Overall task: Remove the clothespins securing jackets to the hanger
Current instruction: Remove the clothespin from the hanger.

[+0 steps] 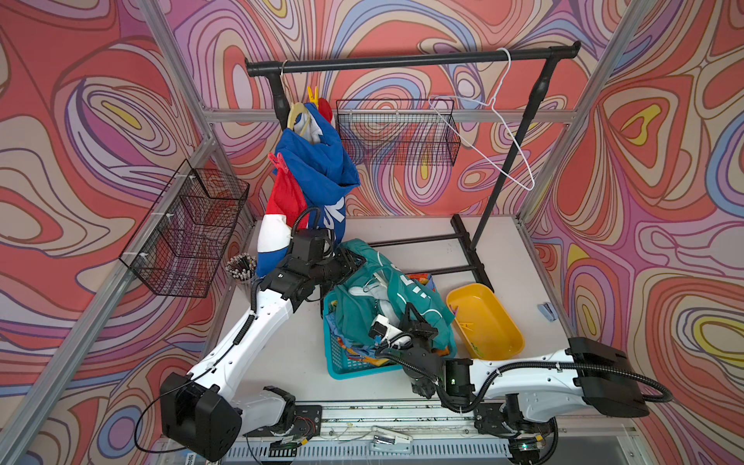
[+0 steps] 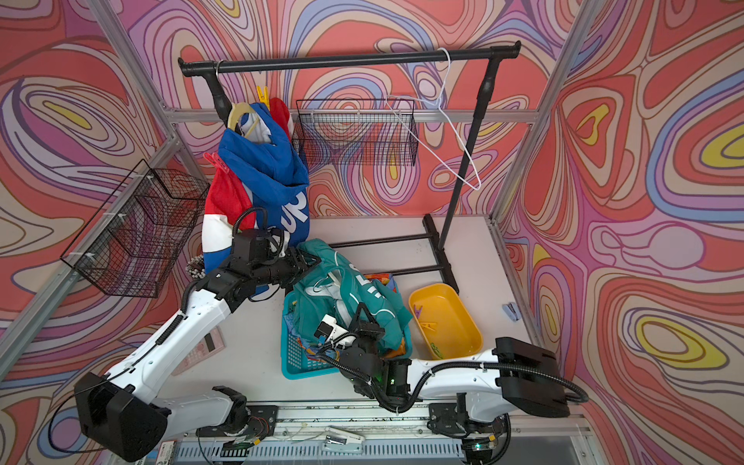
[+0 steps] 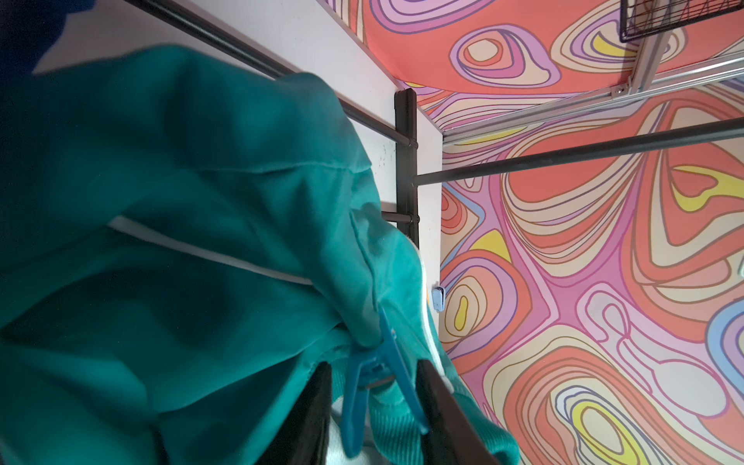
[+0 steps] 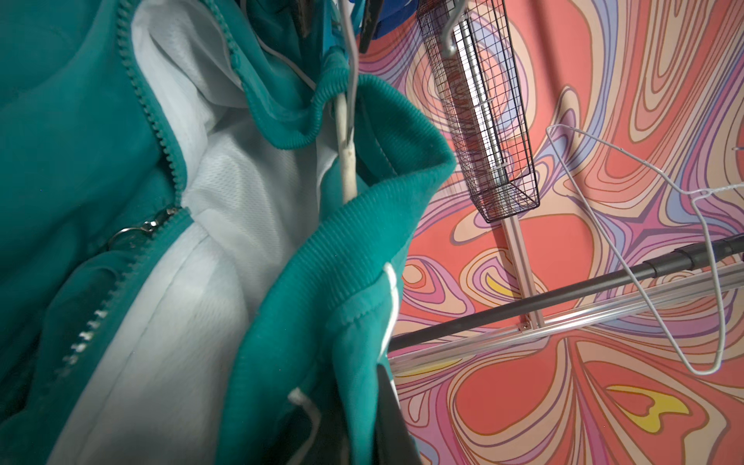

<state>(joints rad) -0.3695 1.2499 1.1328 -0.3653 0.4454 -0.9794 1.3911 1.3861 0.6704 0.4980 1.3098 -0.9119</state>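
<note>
A blue clothespin point(image 3: 378, 370) is clipped on the teal jacket point(image 1: 362, 306), which is heaped over the basket. My left gripper point(image 3: 372, 366) stands open around that pin, one finger against a handle, the other just off it. My right gripper point(image 1: 410, 316) is shut on the teal jacket's ribbed edge point(image 4: 358, 402), beside its hanger's pale rod point(image 4: 348, 153). The blue, red and white jacket point(image 1: 318, 161) hangs from a wooden hanger point(image 1: 296, 112), with a yellow clothespin point(image 1: 313, 94) on top and a red one point(image 1: 277, 163) at its side.
A teal basket point(image 1: 346, 366) holds colourful patchwork cloth point(image 1: 420, 280). To its right a yellow tray point(image 2: 459, 322) holds loose pins. An empty white wire hanger point(image 1: 499, 120) hangs on the black rail point(image 1: 402, 60). Wire baskets point(image 1: 189, 229) point(image 1: 396, 133) line the walls.
</note>
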